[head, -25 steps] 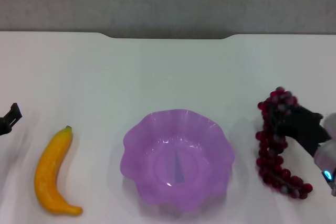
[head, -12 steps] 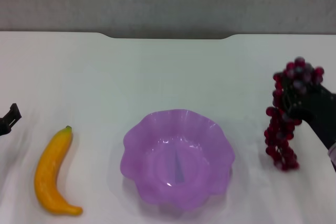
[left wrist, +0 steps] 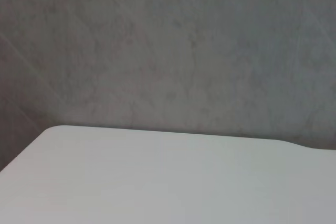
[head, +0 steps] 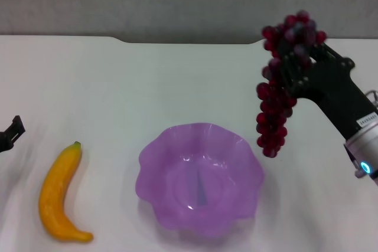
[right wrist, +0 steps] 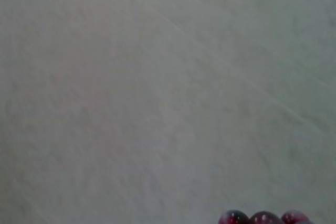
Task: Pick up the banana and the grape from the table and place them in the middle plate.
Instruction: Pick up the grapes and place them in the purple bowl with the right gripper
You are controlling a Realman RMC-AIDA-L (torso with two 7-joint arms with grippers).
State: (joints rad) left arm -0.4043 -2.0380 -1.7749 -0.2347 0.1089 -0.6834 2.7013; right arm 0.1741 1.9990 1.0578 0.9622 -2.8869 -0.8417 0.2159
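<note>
i've got the right gripper (head: 293,63) up in the air over the right half of the large plain white table (head: 177,81), its black fingers clamped on the upper part of the long bunch of small dark red-purple grapes (head: 277,92). the bunch hangs clear of the table, its top berries spilling over the gripper, its lower end dangling just beside the right rim of the translucent purple plate with the scalloped flower rim (head: 155,163), a little above it. on the right wrist camera only three dark red grapes (right wrist: 265,217) peek in at one edge, against a pale blank surface.

the plate sits in the middle of the table, close to the near edge, and i see nothing in it. the single curved yellow-orange banana (head: 59,193) lies flat on the table to the left of the plate, apart from it, near the front-left corner, its small dark-green stem tip pointing toward the far edge.

the left gripper (head: 10,131) pokes in at the left edge, just a black tip beside the banana and apart from it; i cannot tell whether it's wide or narrow. its wrist camera shows only the table's far edge and a grey wall (left wrist: 173,51).
</note>
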